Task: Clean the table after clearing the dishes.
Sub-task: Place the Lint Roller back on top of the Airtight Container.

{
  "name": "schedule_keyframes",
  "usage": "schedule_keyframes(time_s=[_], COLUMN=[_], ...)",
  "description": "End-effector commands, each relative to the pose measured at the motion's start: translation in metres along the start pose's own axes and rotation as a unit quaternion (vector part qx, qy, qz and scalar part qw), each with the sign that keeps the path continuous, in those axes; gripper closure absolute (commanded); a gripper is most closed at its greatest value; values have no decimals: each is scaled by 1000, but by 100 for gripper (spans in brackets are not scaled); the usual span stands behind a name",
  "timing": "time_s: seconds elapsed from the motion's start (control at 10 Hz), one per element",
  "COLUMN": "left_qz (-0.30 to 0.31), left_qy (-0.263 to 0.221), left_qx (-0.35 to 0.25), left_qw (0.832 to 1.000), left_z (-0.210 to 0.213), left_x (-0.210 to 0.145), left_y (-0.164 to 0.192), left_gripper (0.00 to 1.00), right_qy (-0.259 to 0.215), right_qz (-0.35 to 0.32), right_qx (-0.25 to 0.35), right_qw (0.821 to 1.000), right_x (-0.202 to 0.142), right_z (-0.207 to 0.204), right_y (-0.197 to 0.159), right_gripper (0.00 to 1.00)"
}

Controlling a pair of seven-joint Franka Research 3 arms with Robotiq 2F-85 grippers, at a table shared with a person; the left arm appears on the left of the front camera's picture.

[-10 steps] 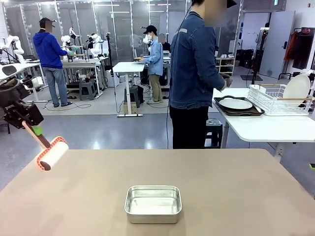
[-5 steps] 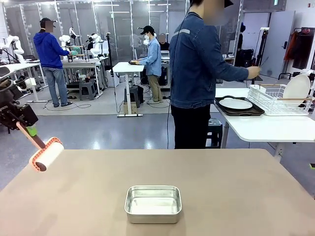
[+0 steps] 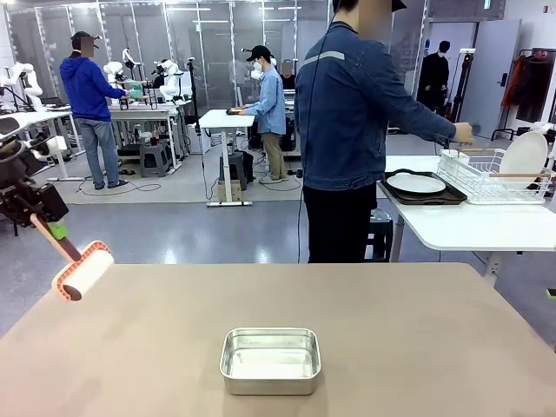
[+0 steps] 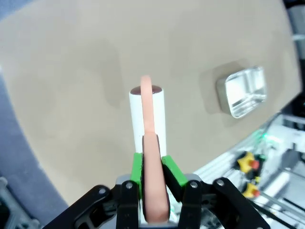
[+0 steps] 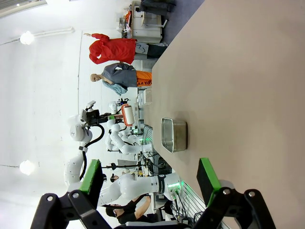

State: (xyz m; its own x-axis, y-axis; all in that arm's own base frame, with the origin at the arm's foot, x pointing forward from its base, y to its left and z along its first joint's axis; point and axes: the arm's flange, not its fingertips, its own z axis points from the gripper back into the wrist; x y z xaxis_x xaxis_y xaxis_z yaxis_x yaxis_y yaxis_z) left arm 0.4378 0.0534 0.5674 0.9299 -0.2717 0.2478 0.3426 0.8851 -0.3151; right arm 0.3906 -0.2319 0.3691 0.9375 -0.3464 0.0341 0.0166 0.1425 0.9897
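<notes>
We see our right gripper (image 5: 150, 183) with jaws wide apart over the tan table (image 5: 238, 71), steel pan (image 5: 174, 135) on it, left arm beyond holding a lint roller (image 5: 127, 115)

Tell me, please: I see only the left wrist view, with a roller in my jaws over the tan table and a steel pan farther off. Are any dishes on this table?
Observer: No. In the front view a white plate lies on a dark tray on the white side table, not on the tan table.
Operator: Where is the person?
Observer: The person stands beyond the far edge, turned toward the side table, with one hand over the dish rack.
Operator: And the right gripper?
Observer: The right gripper is above the tan table, its jaws open and holding nothing.
</notes>
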Motion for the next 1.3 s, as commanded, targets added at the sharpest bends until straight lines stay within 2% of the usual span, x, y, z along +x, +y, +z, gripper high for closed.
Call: schedule_keyframes(time_s=[0.0,0.1,0.2,0.3,0.4,0.5,0.6,0.8,1.1,1.2], left_qz=[-125,-213,-294,-366,-412,-443,-489,-549,-583,-582], left_qy=[3,21,52,53,64,94,127,117,139,150], left_qx=[73,118,182,166,160,152,129,87,8,0], left_qw=[990,970,937,914,895,878,854,823,800,799], left_z=[29,37,32,24,16,2,-18,-53,-94,-104], left_x=[37,58,69,69,70,73,72,75,84,85], left_y=[-61,-111,-169,-209,-239,-264,-285,-309,-339,-346], left_gripper=[77,77,77,77,77,77,77,77,77,77], right_qy=[0,0,0,0,0,0,0,0,0,0], right_qz=[7,7,7,7,7,7,7,7,7,7], right_qx=[2,2,2,2,2,2,2,2,2,2], right_qw=[1000,1000,1000,1000,1000,1000,1000,1000,1000,1000], right_x=[-1,-1,-1,-1,-1,-1,-1,-1,-1,-1], right_z=[0,0,0,0,0,0,0,0,0,0], right_y=[2,2,2,2,2,2,2,2,2,2], right_gripper=[0,0,0,0,0,0,0,0,0,0])
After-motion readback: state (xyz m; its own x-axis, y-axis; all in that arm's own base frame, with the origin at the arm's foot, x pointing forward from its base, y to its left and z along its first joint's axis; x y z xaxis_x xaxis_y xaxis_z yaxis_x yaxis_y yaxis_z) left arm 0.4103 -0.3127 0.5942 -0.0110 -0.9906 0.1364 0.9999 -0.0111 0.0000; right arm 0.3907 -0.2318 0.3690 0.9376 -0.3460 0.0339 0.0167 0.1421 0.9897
